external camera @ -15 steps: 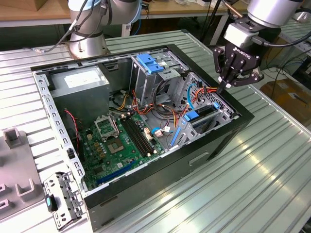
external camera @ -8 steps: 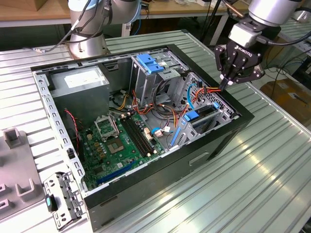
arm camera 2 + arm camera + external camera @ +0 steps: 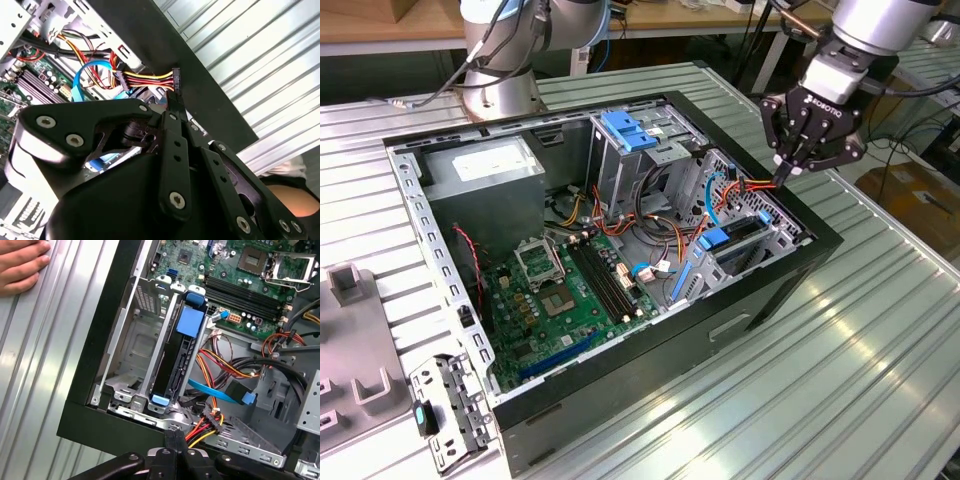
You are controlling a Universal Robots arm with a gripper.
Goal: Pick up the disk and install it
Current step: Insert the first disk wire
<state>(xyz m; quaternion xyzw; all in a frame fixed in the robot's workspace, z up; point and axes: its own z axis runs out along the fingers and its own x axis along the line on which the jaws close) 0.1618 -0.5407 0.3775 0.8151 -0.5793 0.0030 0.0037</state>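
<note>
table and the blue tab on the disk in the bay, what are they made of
Table: seemingly bare metal, perhaps aluminium; ribbed, silvery, with bright reflections. Blue tab on the disk: probably moulded plastic; uniform colour, soft sheen.

The gripper [image 3: 782, 173] hangs tips-down, its fingers [image 3: 173, 125] pressed together.

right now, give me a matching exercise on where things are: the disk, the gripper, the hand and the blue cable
Things
1. disk
2. gripper
3. hand
4. blue cable

Places
A. on the ribbed table, outside the case
B. among loose wires beside the metal bay
C. standing on edge in that bay
D. shut on the power plug

Pairs: 1-C, 2-D, 3-A, 4-B
</note>
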